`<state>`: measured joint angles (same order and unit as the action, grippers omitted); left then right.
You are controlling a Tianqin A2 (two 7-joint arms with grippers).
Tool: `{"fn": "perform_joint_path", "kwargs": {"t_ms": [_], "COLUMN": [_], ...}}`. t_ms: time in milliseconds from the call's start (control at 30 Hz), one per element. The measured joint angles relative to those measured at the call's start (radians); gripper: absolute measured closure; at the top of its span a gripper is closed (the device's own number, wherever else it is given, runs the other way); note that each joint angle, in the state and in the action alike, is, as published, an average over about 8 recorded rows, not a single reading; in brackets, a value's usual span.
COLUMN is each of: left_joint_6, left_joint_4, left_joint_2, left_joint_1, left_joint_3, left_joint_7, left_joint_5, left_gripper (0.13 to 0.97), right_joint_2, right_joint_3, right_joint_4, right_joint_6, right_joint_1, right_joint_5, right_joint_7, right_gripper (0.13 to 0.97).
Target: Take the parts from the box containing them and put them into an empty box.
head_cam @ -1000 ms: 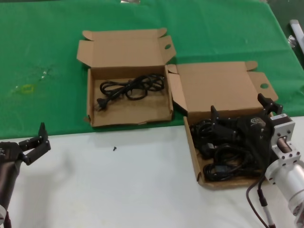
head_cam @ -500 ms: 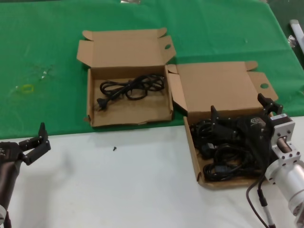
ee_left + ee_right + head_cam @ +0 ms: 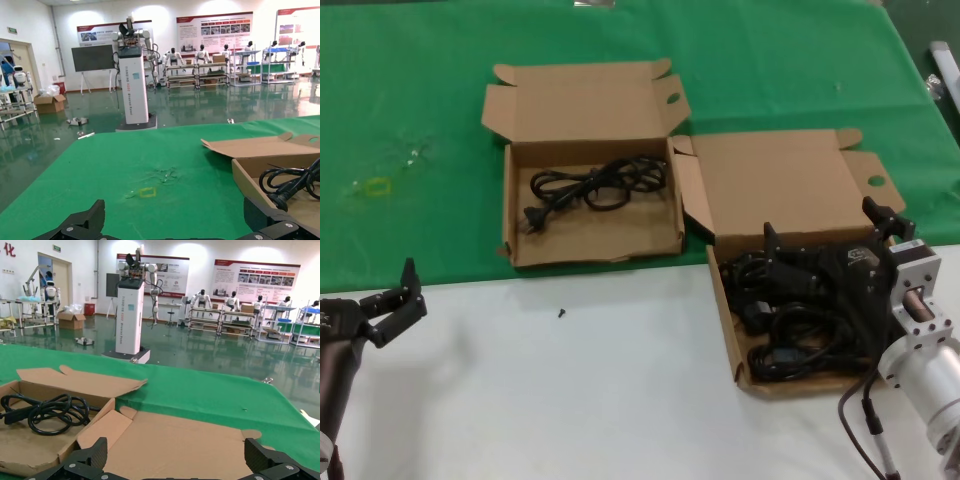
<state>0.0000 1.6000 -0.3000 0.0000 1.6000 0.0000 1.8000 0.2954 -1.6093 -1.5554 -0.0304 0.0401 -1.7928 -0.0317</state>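
- Right gripper [image 3: 830, 240] sits low over the right box [image 3: 725, 320], fingers spread wide above the cords; whether it touches them cannot be told.
- That box, on the white table [image 3: 570, 400] at the green cloth's [image 3: 420, 90] edge, holds a heap of black cords [image 3: 790, 330].
- Left box [image 3: 590, 255], on the cloth and just beside the right one, holds one coiled cord [image 3: 595, 185].
- Left gripper [image 3: 395, 300] hovers over the table's near left, well apart from both boxes, fingers spread and empty.
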Motion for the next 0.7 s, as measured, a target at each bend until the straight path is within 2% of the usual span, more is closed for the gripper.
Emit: {"fn": "perform_joint_path", "kwargs": {"t_ms": [700], "left_joint_6": [0.0], "left_joint_4": [0.0], "left_joint_2": [0.0], "left_joint_1": [0.0], "left_joint_3": [0.0], "left_joint_7": [0.0], "left_joint_5": [0.0], "left_gripper": [0.132], "right_joint_2": [0.0], "right_joint_3": [0.0], "right_joint_4": [0.0], "right_joint_6": [0.0], "right_joint_1": [0.0], "right_joint_5": [0.0], "right_joint_7": [0.0], "right_gripper": [0.129]}}
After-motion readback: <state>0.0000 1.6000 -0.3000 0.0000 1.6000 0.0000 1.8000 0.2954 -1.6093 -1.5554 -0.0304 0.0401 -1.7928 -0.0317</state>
